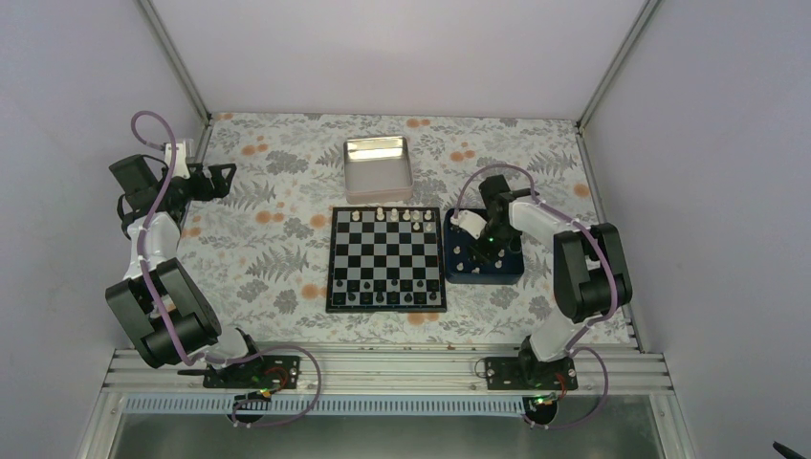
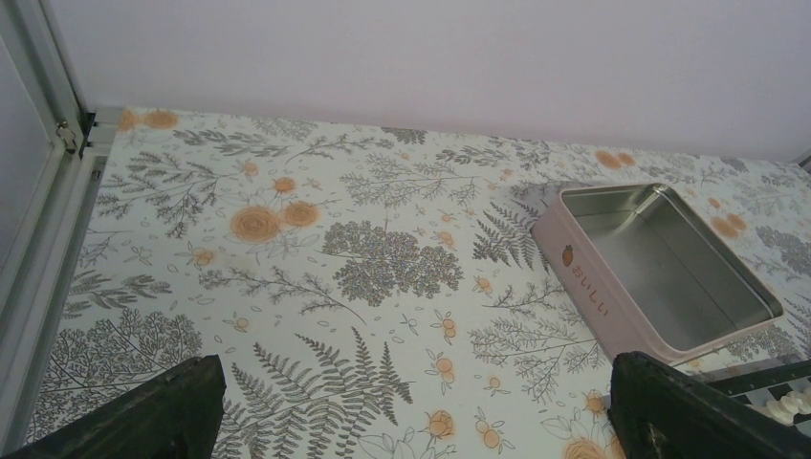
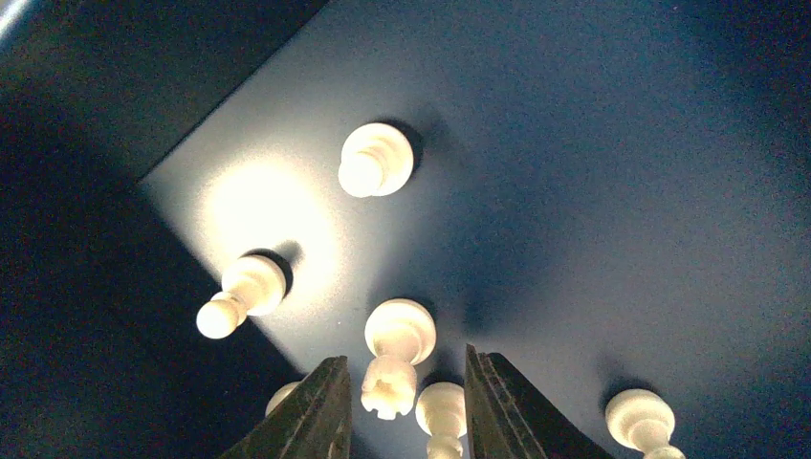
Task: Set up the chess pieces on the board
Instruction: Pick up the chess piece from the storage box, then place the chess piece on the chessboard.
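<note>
The board lies flat mid-table, with several cream chess pieces along its far row and dark pieces along its near row. More cream chess pieces stand in a dark blue tray right of the board. My right gripper hangs down into that tray. In the right wrist view the right gripper is open, its fingers either side of a cream rook with a gap on each side, and a second piece by the right finger. My left gripper is open and empty at the far left.
A silver tin tray sits beyond the board, seen empty in the left wrist view. The left gripper hovers above the flowered tablecloth. The board's corner shows at lower right there. Frame posts stand at the back corners.
</note>
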Robot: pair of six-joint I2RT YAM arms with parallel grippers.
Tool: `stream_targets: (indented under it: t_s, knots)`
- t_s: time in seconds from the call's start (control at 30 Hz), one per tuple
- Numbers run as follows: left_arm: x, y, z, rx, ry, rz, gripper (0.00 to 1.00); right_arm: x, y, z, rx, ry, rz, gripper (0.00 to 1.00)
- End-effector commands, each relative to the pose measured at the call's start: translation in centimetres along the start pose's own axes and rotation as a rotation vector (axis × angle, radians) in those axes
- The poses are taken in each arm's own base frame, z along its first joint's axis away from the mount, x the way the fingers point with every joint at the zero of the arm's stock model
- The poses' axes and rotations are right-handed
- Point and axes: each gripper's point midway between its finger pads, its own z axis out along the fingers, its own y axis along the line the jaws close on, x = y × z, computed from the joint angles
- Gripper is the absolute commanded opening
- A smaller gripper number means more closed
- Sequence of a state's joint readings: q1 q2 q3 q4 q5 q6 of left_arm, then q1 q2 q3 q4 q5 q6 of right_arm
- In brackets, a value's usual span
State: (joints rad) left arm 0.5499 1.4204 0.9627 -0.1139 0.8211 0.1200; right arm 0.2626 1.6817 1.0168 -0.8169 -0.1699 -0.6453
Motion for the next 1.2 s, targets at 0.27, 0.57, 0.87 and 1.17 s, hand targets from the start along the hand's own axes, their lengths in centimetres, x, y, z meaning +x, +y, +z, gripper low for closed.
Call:
stream_targets:
  t_s: [0.27,0.57,0.87,1.17]
  knots:
    - [0.0,0.0,-0.1,0.013,-0.007,0.007,1.0,-0.6,0.1,0.0,0.003,-0.018,-0.002,0.23]
    - [0.0,0.1,-0.2,0.013,-0.01,0.008,1.0,-1.8,-0.4,-2.1,0.034,-0.054,-0.016,0.09]
    - [-0.5,-0.1,-0.4,0.011,-0.017,0.014,1.0,-7.5,1.1,-7.2,0.121,-0.079,-0.141,0.05]
    - [-0.7,-0.3,-0.6,0.021,-0.023,0.015,1.0,-17.7,4.8,-8.7,0.105,-0.141,-0.344,0.04]
